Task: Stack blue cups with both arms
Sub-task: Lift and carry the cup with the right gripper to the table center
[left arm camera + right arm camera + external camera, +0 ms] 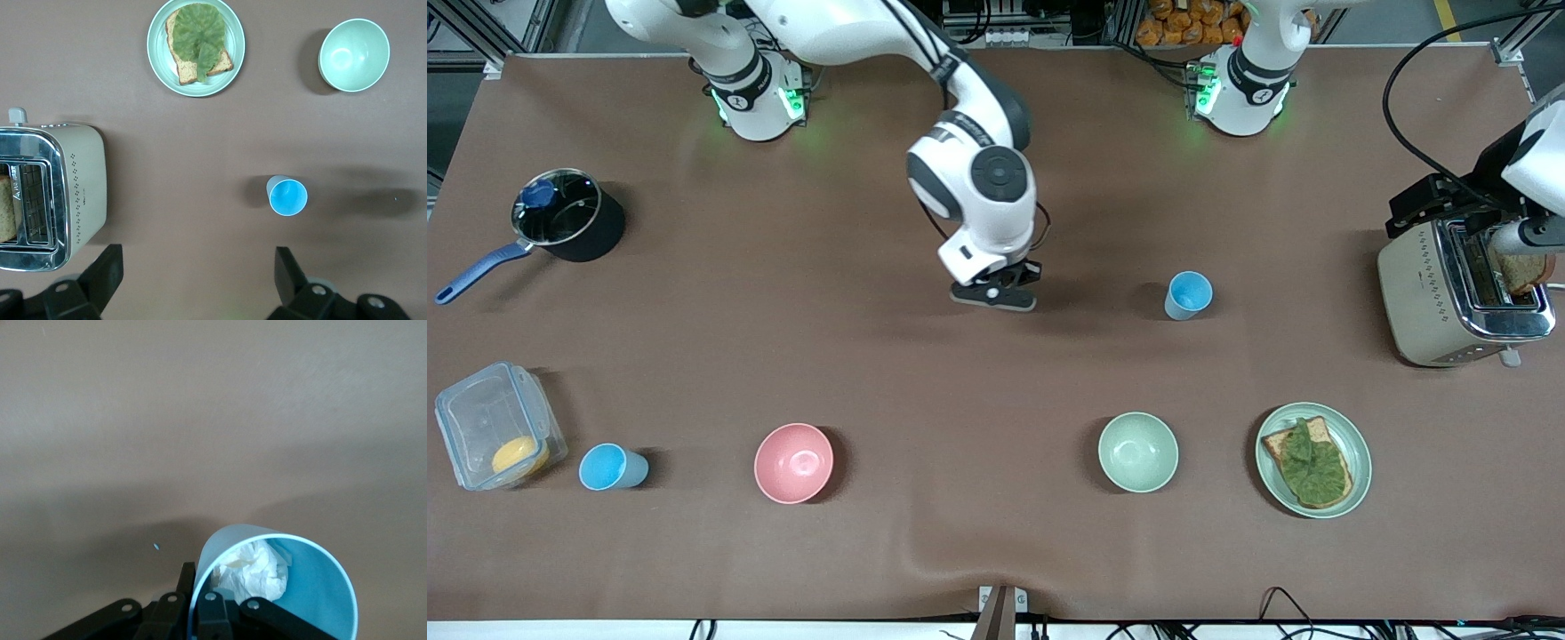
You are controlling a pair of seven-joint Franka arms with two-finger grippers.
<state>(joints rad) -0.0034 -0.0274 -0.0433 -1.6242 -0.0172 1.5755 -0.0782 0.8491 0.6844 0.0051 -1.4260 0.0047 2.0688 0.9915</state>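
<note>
Right gripper (996, 298) pinches a wad-filled blue cup (280, 587) above bare table beside the standing blue cup (1188, 295); left gripper (193, 280), fingers spread, waits over the toaster (1458, 293)

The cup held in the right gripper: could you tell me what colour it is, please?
Pale blue cup, white wad inside; right wrist view shows it best.

Front camera looks down high over the whole table (996, 533), facing both bases. Left wrist camera looks straight down, sharing the toaster (1458, 293) (53, 200); right wrist camera sits close above the tabletop.
</note>
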